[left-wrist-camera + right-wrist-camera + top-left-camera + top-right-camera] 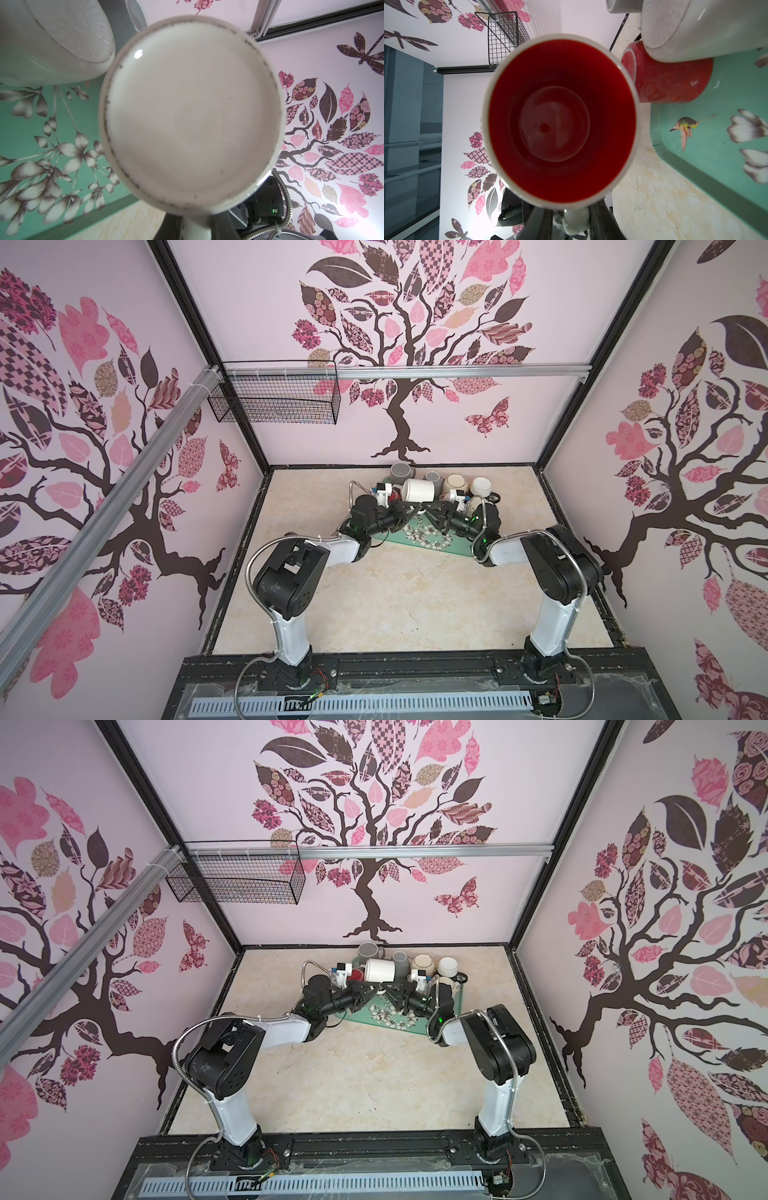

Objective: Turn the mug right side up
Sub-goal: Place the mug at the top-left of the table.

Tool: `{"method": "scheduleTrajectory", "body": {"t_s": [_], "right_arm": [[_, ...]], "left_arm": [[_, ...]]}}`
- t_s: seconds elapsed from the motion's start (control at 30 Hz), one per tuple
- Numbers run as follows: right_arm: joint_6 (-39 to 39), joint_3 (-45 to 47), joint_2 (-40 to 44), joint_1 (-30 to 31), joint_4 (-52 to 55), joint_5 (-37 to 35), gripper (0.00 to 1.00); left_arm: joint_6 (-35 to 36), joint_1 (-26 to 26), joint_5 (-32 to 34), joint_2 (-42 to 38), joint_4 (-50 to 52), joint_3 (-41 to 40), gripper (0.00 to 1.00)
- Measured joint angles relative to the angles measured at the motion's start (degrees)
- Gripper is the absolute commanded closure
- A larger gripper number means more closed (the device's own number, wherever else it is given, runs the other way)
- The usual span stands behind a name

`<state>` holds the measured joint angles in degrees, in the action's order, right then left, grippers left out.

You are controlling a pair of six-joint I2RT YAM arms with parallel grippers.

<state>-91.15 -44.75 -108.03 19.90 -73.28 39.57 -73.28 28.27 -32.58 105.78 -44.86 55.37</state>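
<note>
The white ceramic mug with a red inside [417, 490] lies on its side, lifted over the far edge of the green flower-printed tray [432, 546]. Its base faces the left arm and its mouth faces the right arm. The left gripper [197, 227] is clamped narrow on the mug's handle [576, 225]. The right gripper [571, 221] stands narrow around the same handle; I cannot tell whether it presses.
</note>
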Motion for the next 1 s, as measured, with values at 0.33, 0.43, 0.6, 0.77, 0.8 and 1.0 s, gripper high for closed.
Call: {"method": "scheduleTrajectory", "body": {"t_s": [0.33,0.43,0.6,0.77,0.8,1.0], "right_arm": [[-3.2,0.0,-1.4,0.2,-2.9,0.1,0.67],[-3.7,-0.1,-1.4,0.7,-2.8,0.4,0.64],[-4.0,-0.6,-1.4,1.4,-3.0,0.6,0.78],[-4.2,-0.7,-1.4,1.4,-3.3,0.5,0.98],[-4.0,-0.7,-1.4,1.4,-3.3,0.6,1.0],[-1.5,-0.7,-0.8,2.2,-1.6,1.8,1.0]], "left_arm": [[0.0,-0.2,-0.7,0.0,-1.1,0.0,1.0],[0.0,-0.1,-1.5,0.0,-1.9,0.0,1.0],[0.1,-0.1,-2.4,0.0,-2.5,0.0,1.0],[0.2,-0.2,-2.4,0.0,-2.6,0.0,1.0],[0.3,-0.2,-2.4,-0.1,-2.5,-0.1,1.0],[4.4,-0.5,-1.8,-4.8,1.9,-3.3,0.74]]}}
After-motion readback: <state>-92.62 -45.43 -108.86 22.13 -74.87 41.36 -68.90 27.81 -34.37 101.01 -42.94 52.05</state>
